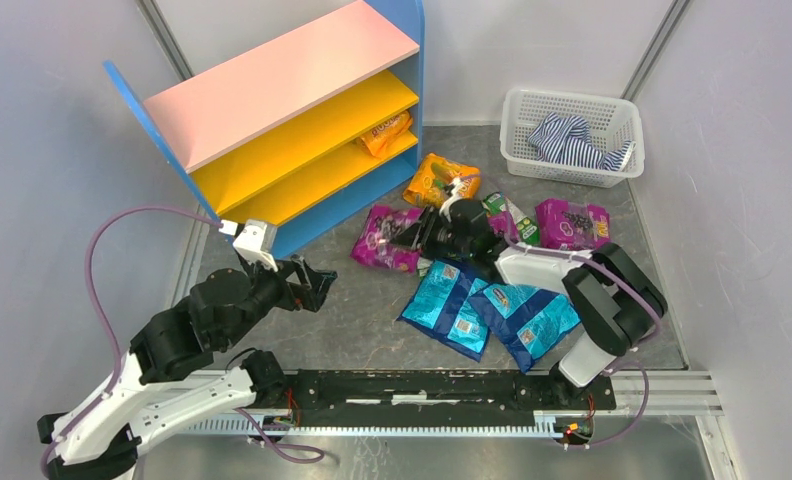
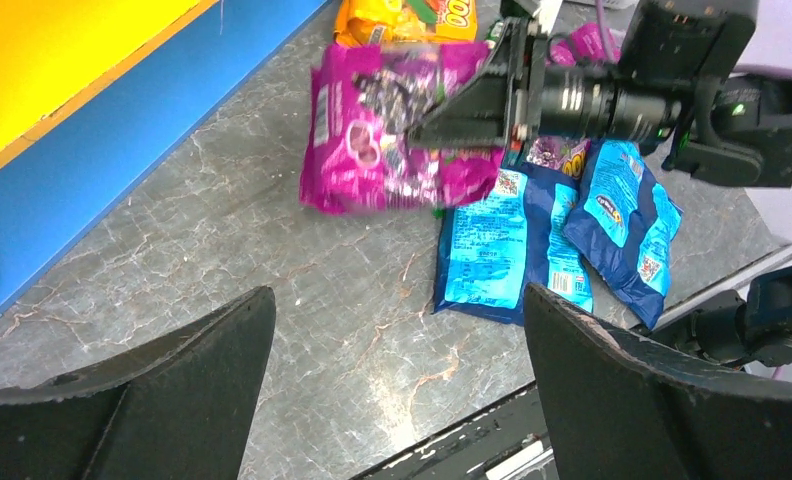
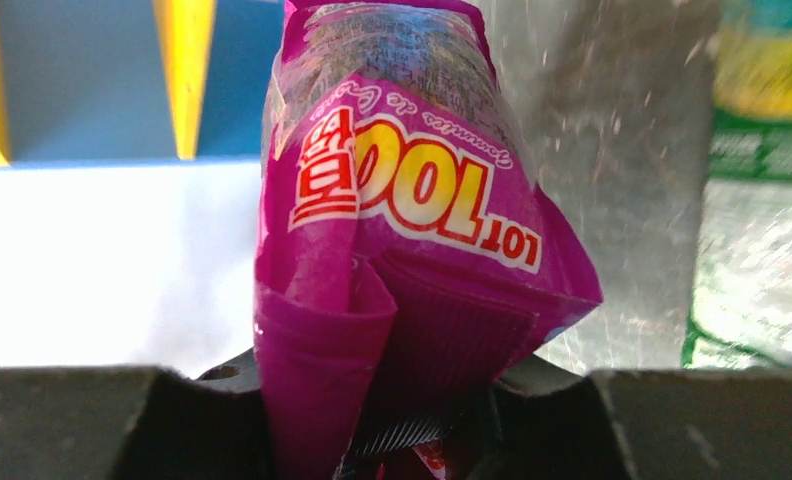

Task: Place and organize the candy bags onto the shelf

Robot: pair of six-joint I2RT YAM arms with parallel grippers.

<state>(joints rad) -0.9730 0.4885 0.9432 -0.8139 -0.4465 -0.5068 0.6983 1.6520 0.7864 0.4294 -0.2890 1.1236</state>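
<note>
Left gripper (image 1: 322,287) sits nearest, high by the front corner of the blue-sided open shelf (image 1: 272,75) with pink top and yellow boards, jaws spread wide around nothing. Right gripper (image 1: 419,238), reaching leftward from a bent elbow over the shiny blue flat packets (image 1: 522,318), is clamped on one end of the glossy purple candy bag (image 1: 380,240); its length runs away from the jaws toward the shelf, so I'd expect a carry that way.

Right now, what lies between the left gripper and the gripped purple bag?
Only bare tabletop between left gripper and purple bag; the left wrist view shows it.
</note>
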